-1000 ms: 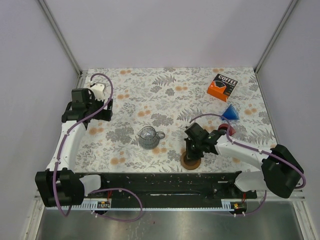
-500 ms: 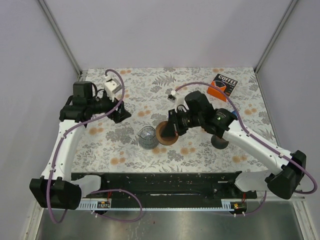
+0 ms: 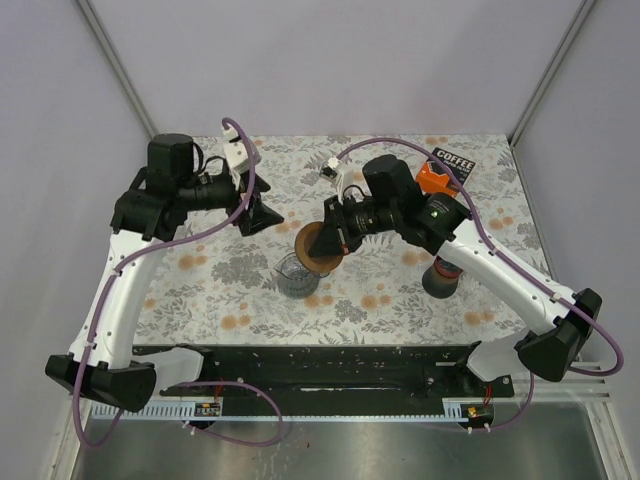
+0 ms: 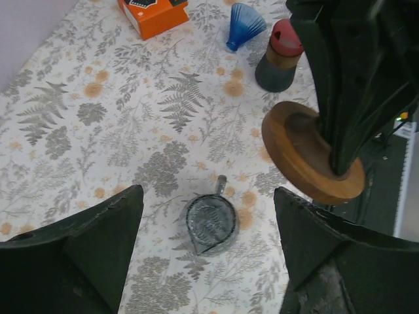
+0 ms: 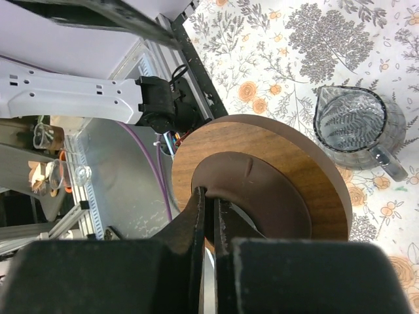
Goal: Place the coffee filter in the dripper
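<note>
Floral-patterned cloth covers the table [image 3: 200,300], which has pale walls on three sides. From the top camera, the right gripper [image 3: 335,238] is out over the middle of the table, clamped on the dripper [image 3: 318,247]. The dripper is a wooden ring around a brown cone, held up on edge just above the glass jug [image 3: 297,275]. The left gripper [image 3: 262,215] hangs just left of it with its jaws spread wide and nothing between them. An orange coffee box [image 3: 452,163] sits at the far right, and a dark canister with a red top [image 3: 443,277] stands right of centre. No filter shows in this view; the right arm hides that part of the table.

From the left wrist, a blue cone [image 4: 243,23], most likely the filter, rests on the cloth just beside the canister. It seems to lie on its side with the narrow tip towards the jug, though that is not certain. It is well apart from the open left jaws, beyond the raised dripper.

From the right wrist, the two fingers [image 5: 196,216] are pinched together on the dripper's brown inner rim, with the jug below and to one side.

The right arm is probably nearer the cone, but its grip is taken. The free left arm would have to reach across the table, past the dripper, to fetch the cone.
</note>
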